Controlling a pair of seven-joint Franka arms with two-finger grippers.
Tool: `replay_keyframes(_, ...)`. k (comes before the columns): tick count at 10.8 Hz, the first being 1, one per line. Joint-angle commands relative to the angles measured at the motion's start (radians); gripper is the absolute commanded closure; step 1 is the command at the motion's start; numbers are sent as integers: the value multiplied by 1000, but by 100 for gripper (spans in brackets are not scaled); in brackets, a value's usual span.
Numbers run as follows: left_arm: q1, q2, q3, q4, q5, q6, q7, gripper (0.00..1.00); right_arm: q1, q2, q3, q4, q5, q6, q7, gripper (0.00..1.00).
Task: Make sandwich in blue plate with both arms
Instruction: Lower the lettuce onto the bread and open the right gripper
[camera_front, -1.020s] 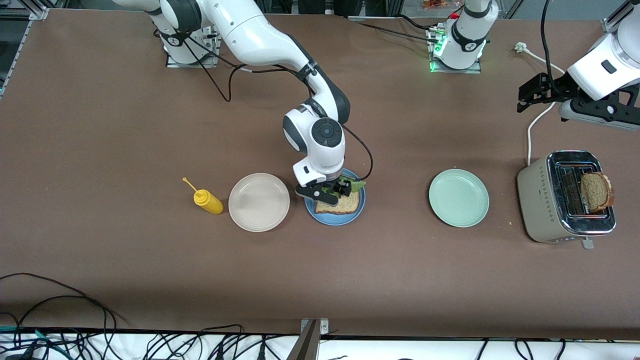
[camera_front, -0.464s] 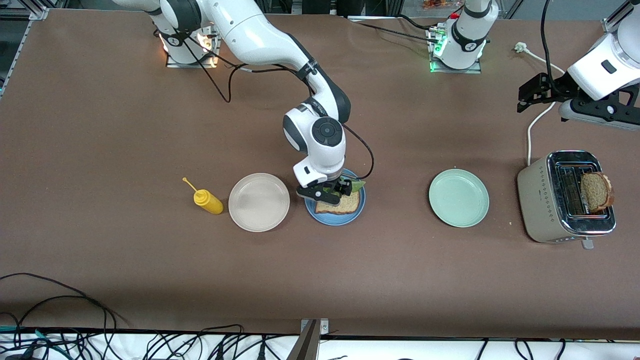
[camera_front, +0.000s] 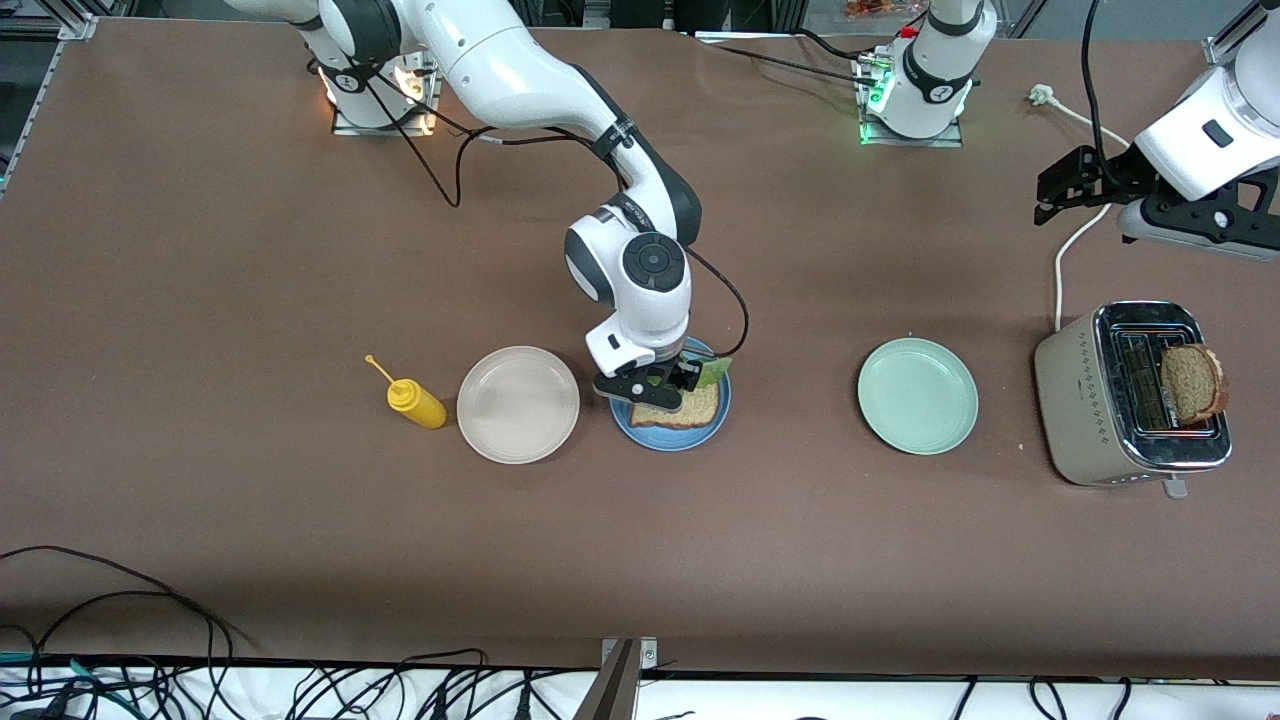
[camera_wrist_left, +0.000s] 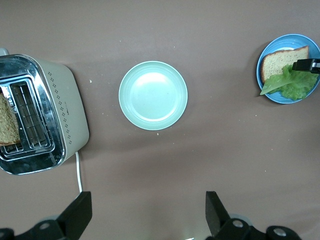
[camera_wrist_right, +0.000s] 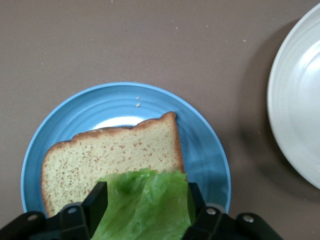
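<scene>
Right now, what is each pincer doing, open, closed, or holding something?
Left pincer: open, empty, waiting high over the table near the toaster.
Right pincer: fingers either side of the lettuce over the blue plate; grip cannot be told.

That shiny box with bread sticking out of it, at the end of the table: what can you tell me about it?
It is a toaster: beige sides, polished metal top with two slots. One brown bread slice stands in a slot, poking out. A lever shows at the end nearest the front camera; a white cord runs away from it. It stands beside the mint-green plate.
</scene>
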Motion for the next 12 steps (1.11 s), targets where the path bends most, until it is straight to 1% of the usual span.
replay_keyframes(1,2,11,-1,29,-14,-22,-4,0,-6,-21,-3,23,5,-19,-42,19)
replay_keyframes(2,3,11,-1,29,-14,-22,-4,0,-18,-55,3,18,5,-27,-70,4)
replay_keyframes(3,2,11,-1,29,-14,-24,-4,0,-31,-76,5,15,8,-35,-96,0)
replay_keyframes(7,2,11,-1,29,-14,-22,-4,0,-57,-124,1,5,13,-93,-235,0)
replay_keyframes(8,2,11,-1,29,-14,-22,-4,0,-70,-159,1,-29,15,-93,-278,0)
replay_keyframes(10,3,11,-1,29,-14,-22,-4,0,-116,-266,3,-141,33,-93,-444,0)
replay_keyframes(11,3,11,-1,29,-14,-22,-4,0,-136,-311,3,-182,51,-110,-519,0)
replay_keyframes(12,2,11,-1,29,-14,-22,-4,0,-159,-348,5,-205,51,-142,-582,0)
